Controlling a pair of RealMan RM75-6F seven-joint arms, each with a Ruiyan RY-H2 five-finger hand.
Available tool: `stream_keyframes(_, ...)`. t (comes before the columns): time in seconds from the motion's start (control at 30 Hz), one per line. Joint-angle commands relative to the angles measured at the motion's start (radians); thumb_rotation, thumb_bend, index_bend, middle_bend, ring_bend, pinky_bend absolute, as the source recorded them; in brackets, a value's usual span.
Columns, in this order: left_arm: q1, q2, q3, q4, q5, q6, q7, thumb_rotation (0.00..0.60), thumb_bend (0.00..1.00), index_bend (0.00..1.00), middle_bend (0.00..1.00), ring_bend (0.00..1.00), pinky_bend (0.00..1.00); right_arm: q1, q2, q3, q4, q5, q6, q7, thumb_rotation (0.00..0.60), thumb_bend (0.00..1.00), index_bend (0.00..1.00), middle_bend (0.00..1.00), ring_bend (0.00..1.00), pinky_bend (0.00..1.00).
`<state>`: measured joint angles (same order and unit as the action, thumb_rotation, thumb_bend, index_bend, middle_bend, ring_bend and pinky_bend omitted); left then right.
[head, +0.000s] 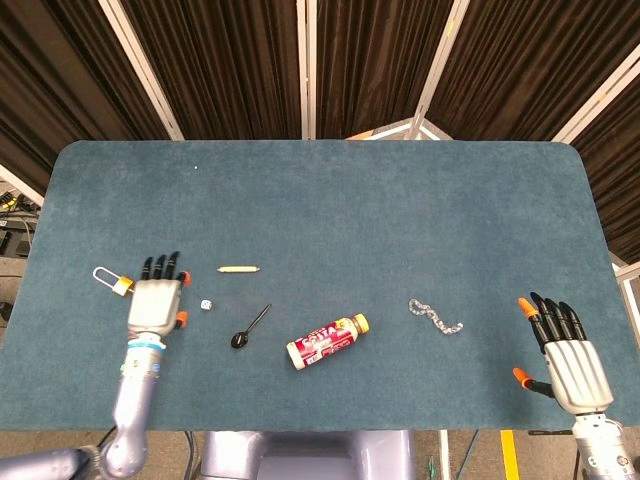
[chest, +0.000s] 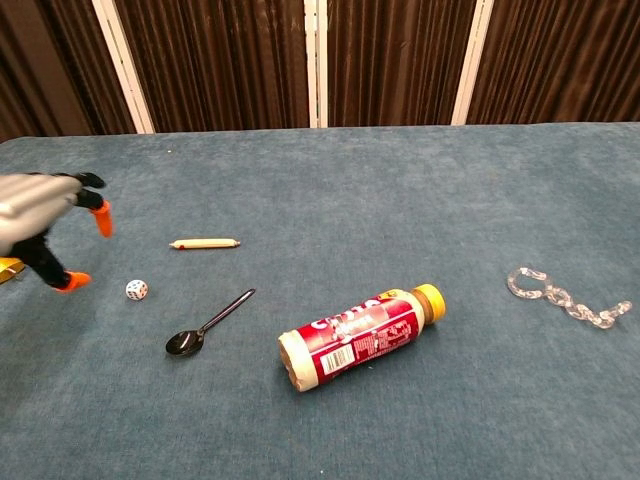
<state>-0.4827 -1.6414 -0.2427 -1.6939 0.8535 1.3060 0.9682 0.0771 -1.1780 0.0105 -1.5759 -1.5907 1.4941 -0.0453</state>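
Right robot hand (head: 565, 345) sits at the near right edge of the counter (head: 400, 200), palm down w/ fingers straight and spread, holding nothing; it shows in the head view only, well apart from everything else. Left robot hand (head: 157, 300) hovers over the near left part of the counter, fingers (chest: 100, 218) partly curled, thumb and index tips apart, nothing in it (blurred in the chest view, so finer detail can't be told). Nearest things to the left robot hand: a padlock (head: 112, 281) w/ a brass body just beside it on the outer side; a small white die (head: 205, 304) just beside it on the inner side. Near front centre lies a red-labelled bottle (chest: 360, 337) on its side, yellow cap pointing right and away; a black spoon (chest: 207, 324) lies left of it, bowl toward the near edge. A clear plastic chain (chest: 566, 297) lies to the right, between bottle and right robot hand. Further back, a cream stick (chest: 205, 243) lies crosswise beyond the die. Dark curtains (head: 230, 60) hang behind the counter.
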Motion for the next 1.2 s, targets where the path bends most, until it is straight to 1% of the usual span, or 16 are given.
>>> stream_keyframes(0.03,-0.027,-0.035,0.002,0.037,-0.029,0.006,0.017,0.600,0.29,0.40,0.00,0.00,0.00,-0.002,0.002,-0.002,-0.002,-0.002,0.002,0.001,0.600,0.06,0.00,0.00,0.00,0.00)
stream_keyframes(0.27,-0.063,-0.072,0.008,0.100,-0.071,0.000,0.033,0.600,0.29,0.42,0.00,0.00,0.00,-0.006,0.002,-0.007,-0.005,-0.010,0.006,-0.006,0.600,0.06,0.00,0.00,0.00,0.00)
stream_keyframes(0.5,-0.090,-0.094,0.013,0.137,-0.103,-0.028,0.021,0.600,0.29,0.43,0.00,0.00,0.00,-0.005,0.000,-0.007,-0.005,-0.011,0.004,-0.006,0.600,0.06,0.00,0.00,0.00,0.00)
stream_keyframes(0.9,-0.122,-0.133,0.037,0.178,-0.106,-0.040,0.002,0.600,0.31,0.47,0.00,0.00,0.00,-0.005,-0.004,-0.009,-0.002,-0.015,0.002,-0.011,0.600,0.06,0.00,0.00,0.00,0.00)
stream_keyframes(1.2,-0.136,-0.135,0.041,0.204,-0.121,-0.042,0.001,0.600,0.31,0.46,0.00,0.00,0.00,-0.006,-0.004,-0.009,-0.002,-0.014,0.001,-0.015,0.600,0.06,0.00,0.00,0.00,0.00)
